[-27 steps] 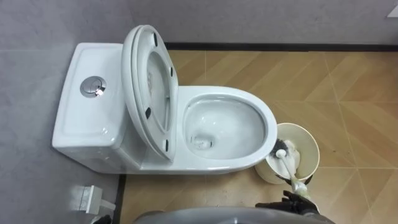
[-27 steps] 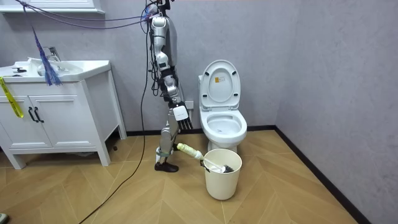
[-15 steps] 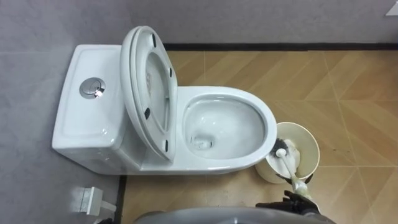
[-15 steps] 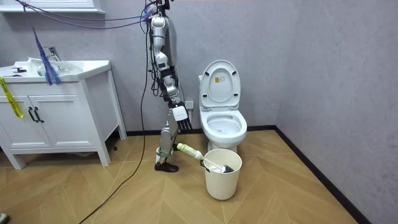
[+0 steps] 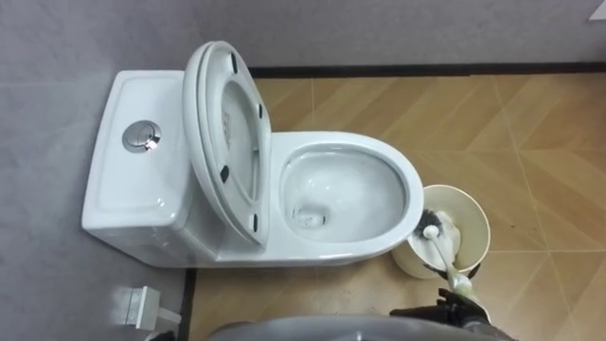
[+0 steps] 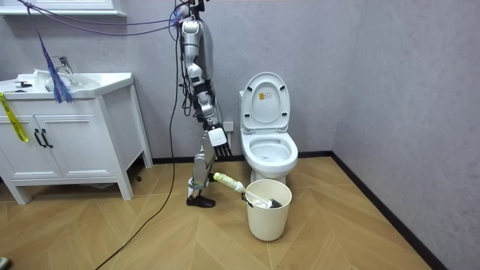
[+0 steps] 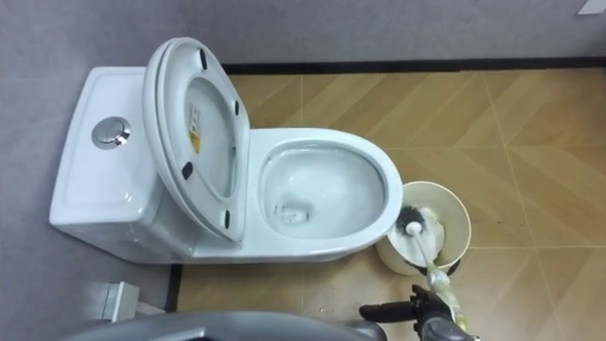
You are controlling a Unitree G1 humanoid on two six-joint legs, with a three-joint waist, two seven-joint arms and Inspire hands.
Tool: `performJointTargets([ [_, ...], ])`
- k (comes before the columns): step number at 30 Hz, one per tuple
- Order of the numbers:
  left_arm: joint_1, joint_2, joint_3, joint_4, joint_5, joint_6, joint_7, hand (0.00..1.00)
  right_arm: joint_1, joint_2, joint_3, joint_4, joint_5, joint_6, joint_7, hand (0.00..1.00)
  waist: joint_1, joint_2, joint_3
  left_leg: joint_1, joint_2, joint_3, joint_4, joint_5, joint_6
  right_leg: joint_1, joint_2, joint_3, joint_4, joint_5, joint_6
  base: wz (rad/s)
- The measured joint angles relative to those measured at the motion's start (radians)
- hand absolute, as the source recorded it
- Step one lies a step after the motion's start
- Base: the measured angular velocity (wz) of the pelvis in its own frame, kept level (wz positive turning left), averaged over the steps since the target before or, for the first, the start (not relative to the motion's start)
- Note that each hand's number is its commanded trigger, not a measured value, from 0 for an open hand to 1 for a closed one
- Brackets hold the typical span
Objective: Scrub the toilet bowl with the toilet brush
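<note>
The white toilet [image 5: 409, 194] stands against the grey wall with its seat and lid [image 5: 227, 133] raised and the bowl bare. I stand at its side, the tank on my left. To the bowl's right sits a cream bucket [image 5: 481, 242]. The toilet brush [image 5: 434, 230] rests head-down in it, and its pale handle [image 5: 459, 281] sticks out over the rim toward me. My right hand [image 5: 453, 311] shows at the bottom edge over the handle's end. In the room view this hand [image 6: 218, 140] hangs with straight fingers a little above the handle [image 6: 225, 180], apart from it.
A white vanity with a sink [image 6: 67, 127] stands at the room view's left, with open wooden floor between it and the bucket [image 6: 268, 214]. A small white box [image 5: 142, 303] sits low on the wall beside the tank. The side wall is close behind the toilet.
</note>
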Motion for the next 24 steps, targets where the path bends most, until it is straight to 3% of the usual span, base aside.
performJointTargets([
  [6, -0.007, 0.0, 0.008, -0.001, -0.001, -0.01, 0.0, 0.0, -0.004, 0.005, 0.0, 0.002, -0.019, 0.0, -0.055, 0.0, 0.001, -0.004, -0.0031, -0.007, 0.001, 0.002, 0.011, -0.008, 0.001, 0.001, 0.0, -0.002, 0.0, 0.0, 0.0, 0.0],
  [14, -0.009, 0.0, 0.008, -0.001, -0.002, -0.028, 0.0, 0.0, -0.003, 0.003, -0.038, -0.038, -0.125, -0.002, -0.152, 0.0, -0.002, -0.001, 0.0012, -0.035, 0.003, -0.006, 0.047, -0.02, 0.004, -0.007, 0.0, -0.005, 0.004, -0.001, 0.001, 0.02],
  [24, -0.079, 0.018, 0.005, -0.012, -0.043, -0.117, 0.015, 0.0, -0.085, -0.017, -0.041, -0.013, -0.159, -0.036, -0.309, 0.0, 0.001, 0.005, 0.0026, -0.187, 0.012, -0.025, 0.14, -0.027, 0.014, -0.141, 0.0, -0.022, 0.078, -0.002, 0.003, 0.05],
])
